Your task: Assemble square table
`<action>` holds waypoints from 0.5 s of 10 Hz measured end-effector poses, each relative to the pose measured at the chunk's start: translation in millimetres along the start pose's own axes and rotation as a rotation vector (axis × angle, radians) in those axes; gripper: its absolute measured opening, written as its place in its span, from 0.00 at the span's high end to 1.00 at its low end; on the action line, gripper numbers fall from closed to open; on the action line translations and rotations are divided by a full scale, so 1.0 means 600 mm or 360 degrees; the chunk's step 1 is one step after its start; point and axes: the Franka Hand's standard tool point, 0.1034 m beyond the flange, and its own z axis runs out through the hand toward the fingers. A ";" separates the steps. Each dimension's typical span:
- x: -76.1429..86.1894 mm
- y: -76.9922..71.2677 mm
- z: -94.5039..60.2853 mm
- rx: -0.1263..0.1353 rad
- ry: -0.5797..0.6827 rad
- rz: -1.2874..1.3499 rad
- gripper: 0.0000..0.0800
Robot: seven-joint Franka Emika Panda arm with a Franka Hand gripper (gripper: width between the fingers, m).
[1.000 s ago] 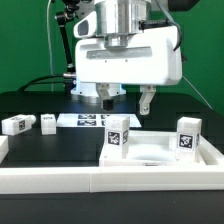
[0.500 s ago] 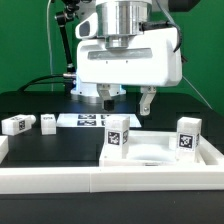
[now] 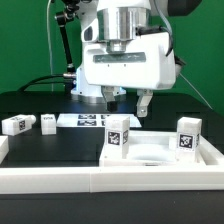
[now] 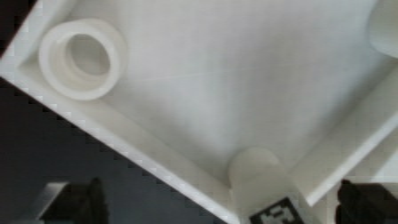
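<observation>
While the slab (image 3: 150, 152) lies flat on the desk (image 3: 60, 150), recess up, two legs (image 3: 118, 135) upright, the claw (image 3: 125, 100) hangs wide open, holding nothing.

White square slab (image 3: 160, 160), white block legs (image 3: 118, 136) (black-and-white tags), black table (image 3: 60, 148), green backdrop (image 3: 25, 50), white marker board (image 3: 92, 120)

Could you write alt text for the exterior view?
A white robot gripper, jaws open, hangs above a white square tabletop with two tagged legs standing upright on it. Two loose legs lie on the black table at the exterior view's left, beside the marker board.
</observation>
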 end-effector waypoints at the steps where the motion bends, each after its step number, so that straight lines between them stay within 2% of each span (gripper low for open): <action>1: 0.000 0.000 0.001 -0.0001 0.0000 0.0012 0.19; 3: -0.003 0.002 0.003 0.0000 -0.0008 0.0221 0.19; 5: -0.021 0.013 0.014 -0.0016 -0.0023 0.0586 0.19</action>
